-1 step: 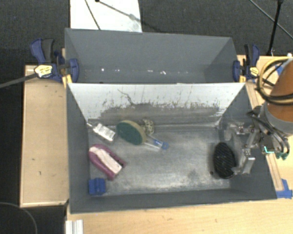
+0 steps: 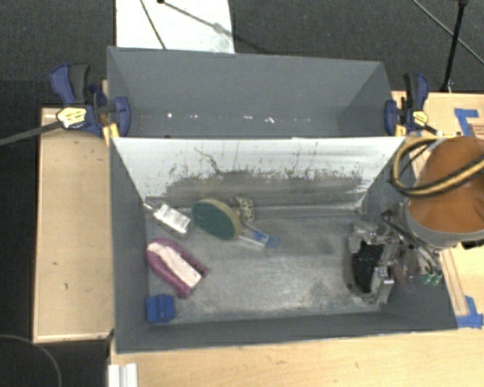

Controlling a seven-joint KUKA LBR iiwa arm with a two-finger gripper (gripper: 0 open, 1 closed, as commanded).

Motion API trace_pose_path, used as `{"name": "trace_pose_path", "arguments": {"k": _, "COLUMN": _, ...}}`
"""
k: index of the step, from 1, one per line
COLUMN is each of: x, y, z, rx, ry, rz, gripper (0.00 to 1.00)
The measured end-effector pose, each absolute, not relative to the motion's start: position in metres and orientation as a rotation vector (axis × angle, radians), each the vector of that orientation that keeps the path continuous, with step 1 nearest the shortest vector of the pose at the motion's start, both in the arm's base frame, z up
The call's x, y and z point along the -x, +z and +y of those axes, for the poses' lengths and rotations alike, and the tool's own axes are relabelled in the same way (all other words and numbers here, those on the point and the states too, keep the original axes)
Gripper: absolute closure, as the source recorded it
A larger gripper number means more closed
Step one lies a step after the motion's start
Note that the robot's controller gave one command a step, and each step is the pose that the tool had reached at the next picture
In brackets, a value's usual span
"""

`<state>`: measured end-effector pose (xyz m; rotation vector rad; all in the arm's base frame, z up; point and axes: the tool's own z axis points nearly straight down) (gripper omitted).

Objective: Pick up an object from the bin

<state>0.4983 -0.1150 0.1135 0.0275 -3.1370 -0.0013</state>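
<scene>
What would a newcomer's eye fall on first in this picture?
Probably the gripper, low at the right side of the bin. Then the group far from it at the left: a dark green oval thing, a pink and white object, a small blue block.

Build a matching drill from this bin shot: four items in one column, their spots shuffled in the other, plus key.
Items
1. small blue cube-shaped block
2. pink and purple oblong block
3. dark green oval brush with a blue handle
4. gripper

Spots
a. right side of the grey metal bin, apart from the loose things
b. lower-left corner of the floor
c. left of centre, right beside a crumpled silver piece
d. left side, between the silver piece and the corner

Pairs: 1-b, 2-d, 3-c, 4-a
</scene>
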Motion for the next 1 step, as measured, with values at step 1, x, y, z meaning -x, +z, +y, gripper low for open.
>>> {"name": "trace_pose_path", "arguments": {"k": 1, "x": -0.4920, "y": 0.0709, "z": -0.1458, "rx": -0.659, "ry": 0.000, "rz": -3.078, "gripper": 0.00}}
